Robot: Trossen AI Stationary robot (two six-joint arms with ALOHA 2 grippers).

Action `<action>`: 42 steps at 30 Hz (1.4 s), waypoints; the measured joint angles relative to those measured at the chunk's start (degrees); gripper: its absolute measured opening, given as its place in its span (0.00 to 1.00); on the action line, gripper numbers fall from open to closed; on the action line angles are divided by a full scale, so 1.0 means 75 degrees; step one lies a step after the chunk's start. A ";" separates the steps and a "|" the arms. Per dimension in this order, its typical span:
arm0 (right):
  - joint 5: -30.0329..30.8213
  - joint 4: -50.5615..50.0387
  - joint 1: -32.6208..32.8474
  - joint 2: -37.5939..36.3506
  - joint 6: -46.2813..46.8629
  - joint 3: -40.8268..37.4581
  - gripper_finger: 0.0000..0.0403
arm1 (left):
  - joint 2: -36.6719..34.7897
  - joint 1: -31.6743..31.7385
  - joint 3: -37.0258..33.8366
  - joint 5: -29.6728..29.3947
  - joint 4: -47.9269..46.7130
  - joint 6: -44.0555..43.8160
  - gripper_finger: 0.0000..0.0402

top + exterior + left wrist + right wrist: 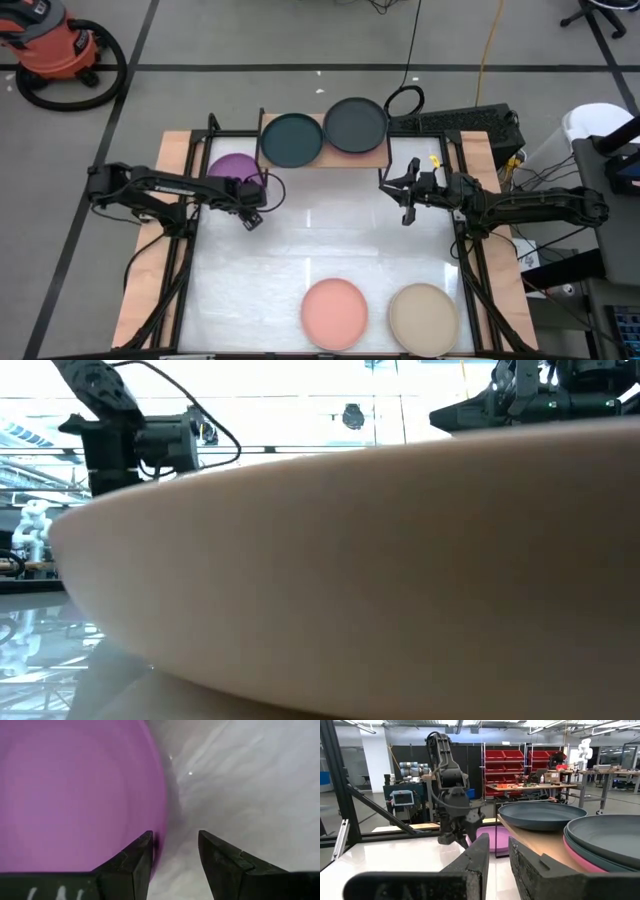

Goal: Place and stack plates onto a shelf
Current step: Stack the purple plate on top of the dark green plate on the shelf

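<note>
High view: I see the shelf (325,158) at the far edge of the white counter (320,240), carrying a dark teal plate (291,139) and, beside it, a charcoal plate (355,124). My right wrist view shows a magenta plate (580,857) under the charcoal one, only its rim peeking out.

My left tool (252,216) sits low at the near-right rim of the purple plate (236,172), which lies on the counter just left of the shelf. In the left wrist view its fingers (135,865) stand slightly parted, one tip against the plate's edge and the other over bare counter; nothing is gripped between them.

My right tool (406,203) hangs over the counter just in front of the shelf's right end, near the charcoal plate and touching nothing. In its own wrist view the fingers (470,862) show a narrow gap with nothing between them.

Two more plates lie at the counter's near edge, well apart from both arms: a salmon pink plate (334,314) and, to its right, a beige plate (423,318). The low view is almost filled by the salmon pink plate's rim, close to the lens.
</note>
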 joint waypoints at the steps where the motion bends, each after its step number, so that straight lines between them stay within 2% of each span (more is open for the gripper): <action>1: -0.0002 0.0000 0.0000 0.0002 0.0000 0.0000 0.15 | 0.0088 0.0000 -0.0041 -0.0006 0.0091 -0.0001 0.40; 6: -0.0020 0.0031 0.0003 0.0003 0.0065 0.0000 0.15 | 0.0424 -0.0012 -0.0140 0.0003 0.0143 0.0185 0.36; 11: -0.0029 0.0069 0.0006 0.0003 0.0140 0.0000 0.15 | 0.0470 -0.0015 -0.0090 0.0311 0.0093 0.0270 0.15; 14: -0.0029 0.0107 0.0006 0.0000 0.0166 0.0000 0.15 | 0.0475 -0.0024 0.0233 0.0582 -0.0463 0.0404 0.04; 23: -0.0035 0.0122 0.0023 0.0003 0.0172 0.0000 0.15 | 0.0232 -0.0827 0.1988 0.2977 -0.2719 0.0714 0.02; 26: -0.0035 0.0139 0.0067 0.0003 0.0133 0.0000 0.15 | -0.0054 -0.1387 0.2764 0.3755 -0.2955 0.1138 0.02; 29: -0.0032 0.0189 0.0105 0.0000 0.0052 0.0000 0.15 | -0.0265 -0.2034 0.3699 0.4001 -0.3023 0.1685 0.02; 31: -0.0035 0.0184 0.0105 0.0003 0.0052 0.0000 0.15 | -0.0397 -0.2424 0.4459 0.3633 -0.3052 0.2038 0.02; 33: -0.0032 0.0216 0.0105 0.0000 0.0052 0.0000 0.15 | -0.0494 -0.2746 0.5189 0.2706 -0.3066 0.2432 0.02; 38: -0.0032 0.0281 0.0105 0.0002 0.0055 0.0000 0.15 | -0.0516 -0.2916 0.6531 -0.0647 -0.3018 0.3759 0.02; 40: -0.0032 0.0289 0.0105 0.0000 0.0055 0.0000 0.15 | -0.0525 -0.2627 0.6619 -0.1188 -0.2758 0.4588 0.02; 42: -0.0032 0.0289 0.0105 0.0000 0.0073 0.0000 0.15 | -0.0419 -0.2113 0.6596 -0.1063 -0.2294 0.5434 0.02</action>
